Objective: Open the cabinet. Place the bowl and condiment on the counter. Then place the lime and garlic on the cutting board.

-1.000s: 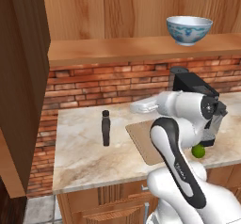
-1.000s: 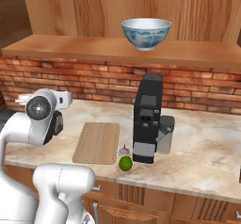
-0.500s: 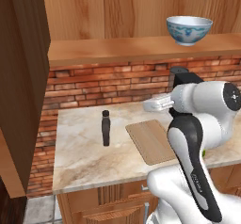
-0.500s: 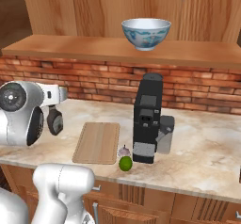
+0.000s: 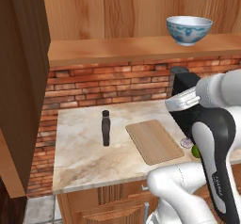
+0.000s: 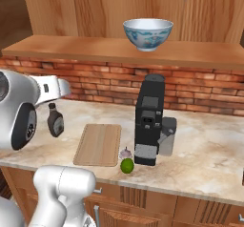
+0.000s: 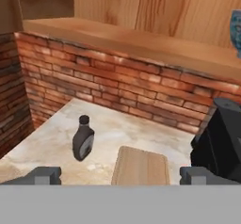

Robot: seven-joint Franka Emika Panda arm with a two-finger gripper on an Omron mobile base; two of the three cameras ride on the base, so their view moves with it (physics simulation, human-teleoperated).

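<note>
The warm brown wooden cabinet [image 5: 21, 91] stands open, its door swung out along the left edge of the left base view, and the small dark brown condiment bottle with a black cap [image 6: 55, 120] stands upright on the beige marble-look counter [image 5: 80, 155], left of centre in that view and well apart from the flat light-wood cutting board [image 5: 154, 141]. So the step in hand looks to be the bowl: the small white bowl with a blue pattern [image 5: 188, 29] sits on the cabinet's wooden shelf in the upper right of the left base view. The gripper [image 7: 120, 175] has its two dark tips spread wide at the bottom of the hand view, empty, looking down on the bottle and board. The next move calls for raising the hand to the shelf and closing on the bowl's rim. The bright green lime [image 6: 127, 165] and whitish-pink garlic bulb [image 6: 125, 153] lie touching on the counter just beside the board's right edge, in front of the black coffee machine [image 6: 149, 119].
</note>
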